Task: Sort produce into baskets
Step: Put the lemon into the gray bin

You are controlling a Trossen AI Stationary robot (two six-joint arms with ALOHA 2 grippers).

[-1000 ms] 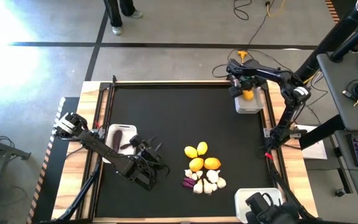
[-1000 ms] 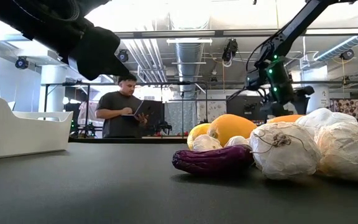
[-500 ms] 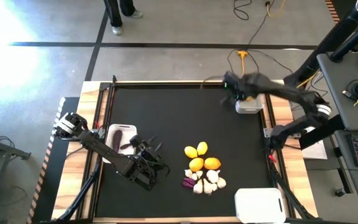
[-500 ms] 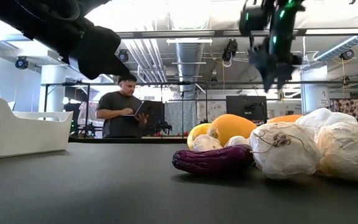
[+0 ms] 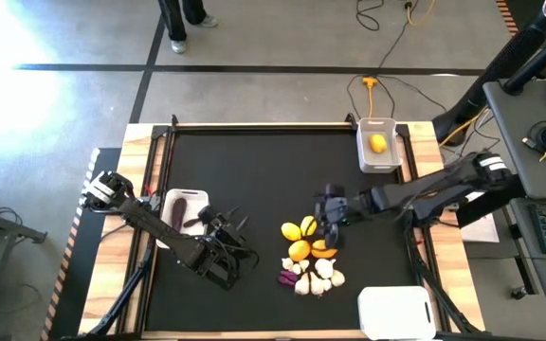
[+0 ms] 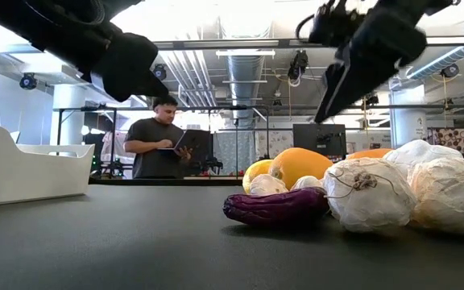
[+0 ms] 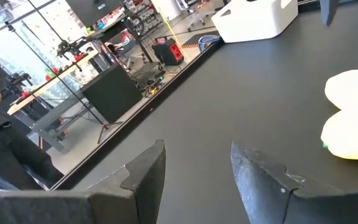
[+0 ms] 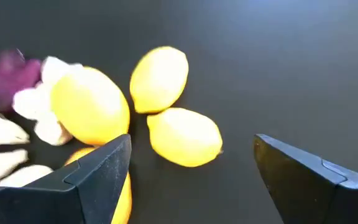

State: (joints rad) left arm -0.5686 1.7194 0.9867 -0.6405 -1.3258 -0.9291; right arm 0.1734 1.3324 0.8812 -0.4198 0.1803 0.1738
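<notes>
Lemons are your step now; your right claw [image 5: 327, 224] hangs open above the pile [image 5: 309, 256] at mid-tabletop [image 5: 254, 170], one lemon [image 5: 377, 144] already in the far-right bin [image 5: 377, 156]; next, lower and close on one; your left claw [image 5: 224, 248], part open, waits near-left.
</notes>
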